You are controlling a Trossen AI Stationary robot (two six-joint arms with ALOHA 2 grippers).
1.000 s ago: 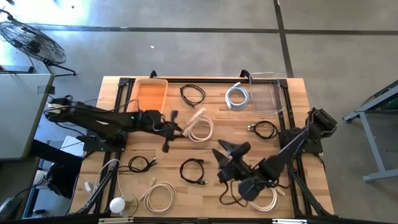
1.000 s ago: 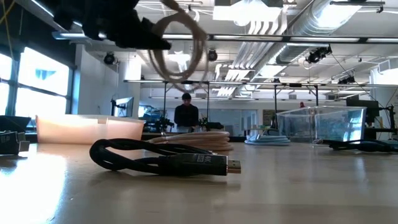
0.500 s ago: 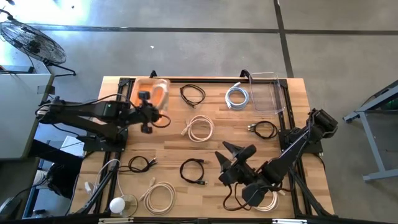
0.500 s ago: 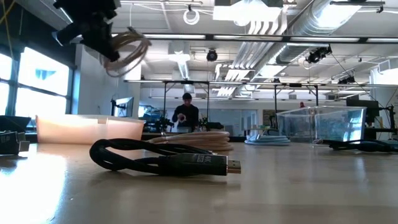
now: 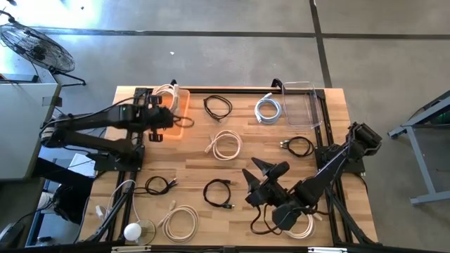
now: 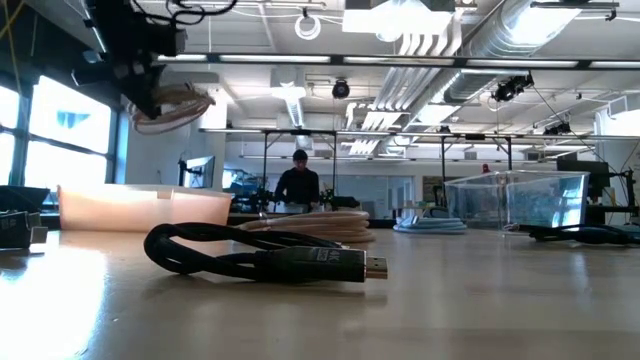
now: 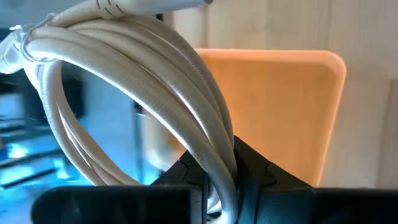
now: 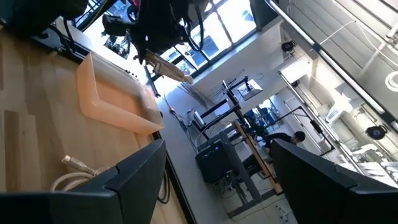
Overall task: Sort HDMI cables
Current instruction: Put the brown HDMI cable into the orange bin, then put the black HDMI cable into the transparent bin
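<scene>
Left gripper (image 5: 163, 105): clenched on a cream coiled cable (image 7: 134, 74), held aloft over the orange tray (image 5: 174, 118) at the table's far left corner.
Held cable: hangs from between the fingers — the loops are pinched where they cross, and the rest of the coil hangs free; in the low view (image 6: 170, 100) it is carried well clear of the tabletop.
Orange tray: directly beneath and just ahead of the left gripper; its floor is seen bare in the wrist view.
Right gripper (image 5: 261, 171): spread wide, grasping nothing, parked over the near right part of the table.
Other cables: a second cream coil (image 5: 226, 145) lies well to the right of the left gripper; black coils (image 5: 219, 107) and (image 5: 219, 192) and a silvery-white coil (image 5: 268, 109) are spread across the table (image 5: 197, 161).
Clear bin (image 5: 302, 105): far right corner, well apart from both grippers.
Step in hand, as judged: depositing the cream cable in the orange tray.
Handling note: the coil is best centred over the tray floor and lowered before release — otherwise a loop could be left draped over the rim.
</scene>
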